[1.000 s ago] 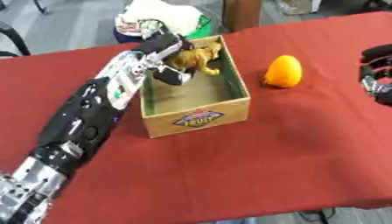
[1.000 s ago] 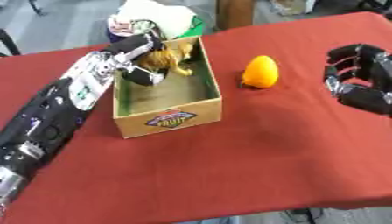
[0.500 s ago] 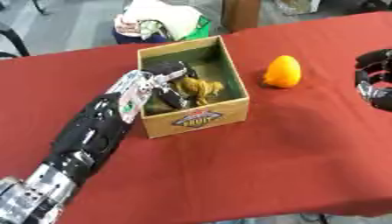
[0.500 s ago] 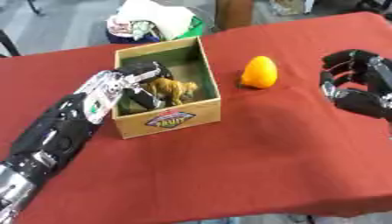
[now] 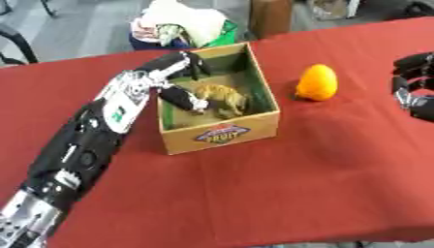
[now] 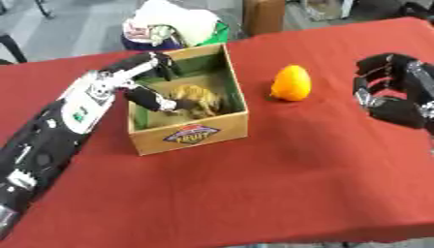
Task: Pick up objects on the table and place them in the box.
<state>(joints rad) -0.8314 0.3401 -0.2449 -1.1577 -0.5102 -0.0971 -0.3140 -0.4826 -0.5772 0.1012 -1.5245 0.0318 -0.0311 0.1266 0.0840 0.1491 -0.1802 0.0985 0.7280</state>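
L hand [image 5: 174,82] is reaching into the open cardboard box w/ green lining and a fruit label [image 5: 222,135], fingers spread, holding nothing; thumb tip just beside the tan toy animal [image 5: 222,98] lying on the box floor. Orange egg-shaped fruit [image 6: 291,83] is sitting on the red tablecloth [image 6: 280,169], right of box. R hand [image 6: 392,97] is hovering at right edge, fingers curled, empty.

Red-clothed table [image 5: 280,193] w/ grey floor [image 5: 85,29] behind, dark chair [image 5: 15,41] at far left.
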